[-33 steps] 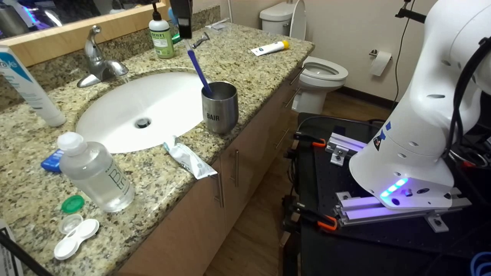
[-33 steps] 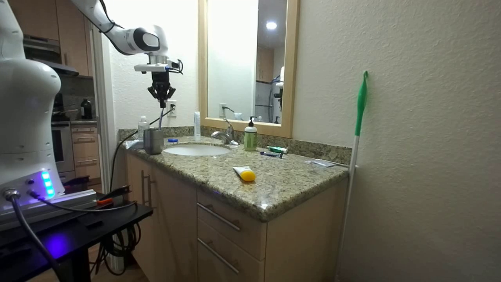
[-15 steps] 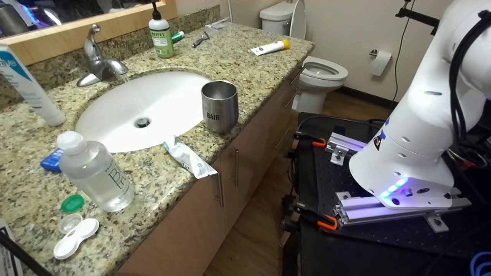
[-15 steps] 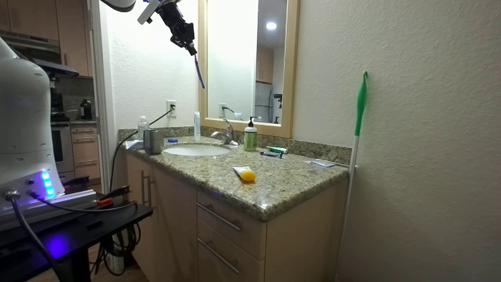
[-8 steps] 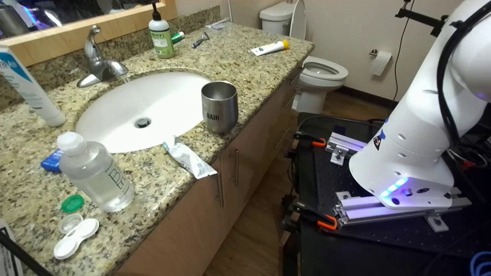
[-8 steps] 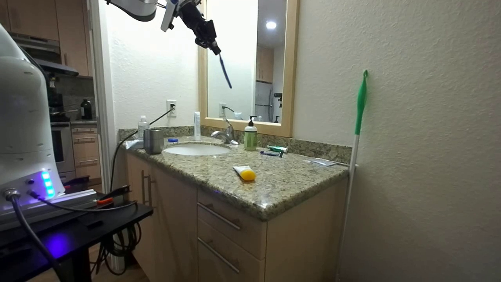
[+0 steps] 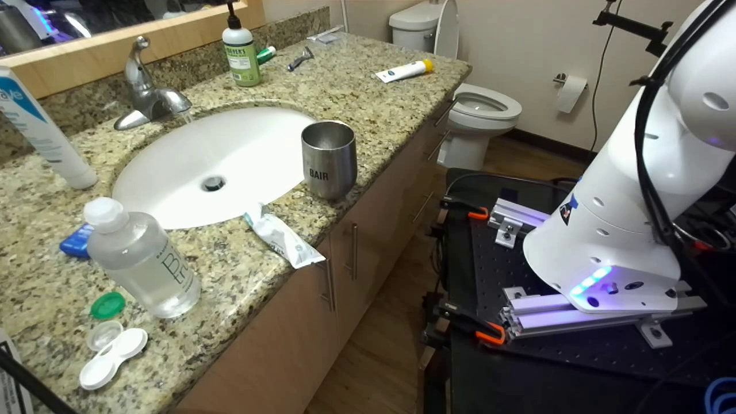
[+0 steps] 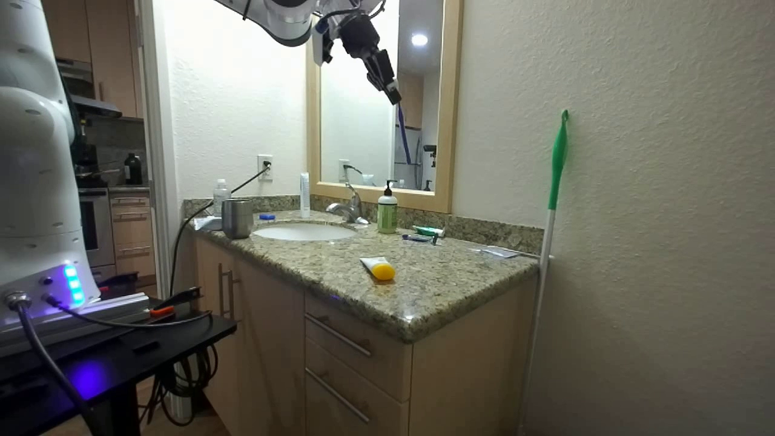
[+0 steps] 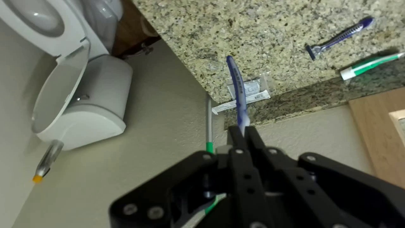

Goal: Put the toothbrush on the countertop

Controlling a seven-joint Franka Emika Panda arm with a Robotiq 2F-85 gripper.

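The toothbrush has a blue handle and a pale neck. My gripper (image 8: 395, 99) is shut on its pale end, and the toothbrush (image 8: 403, 133) hangs handle down in the air in an exterior view. In the wrist view the gripper (image 9: 243, 129) pinches the toothbrush (image 9: 238, 84), whose blue handle points away over the granite; its head is hidden between the fingers. The speckled granite countertop (image 8: 424, 278) lies well below; it also shows in the wrist view (image 9: 202, 28). The steel cup (image 7: 330, 167) stands upright at the sink's front edge with no toothbrush in it.
On the counter are a yellow-capped tube (image 8: 378, 268), a green soap pump bottle (image 8: 387, 215), a razor (image 9: 340, 37), a green-and-white tube (image 9: 370, 66) and white packets (image 9: 248, 90). A mirror (image 8: 357, 109) stands behind. A green-handled pole (image 8: 560, 160) leans at the right.
The toothbrush has come up out of the cup. The arm has carried it up and right past the soap bottle in an exterior view, and the gripper has tilted.
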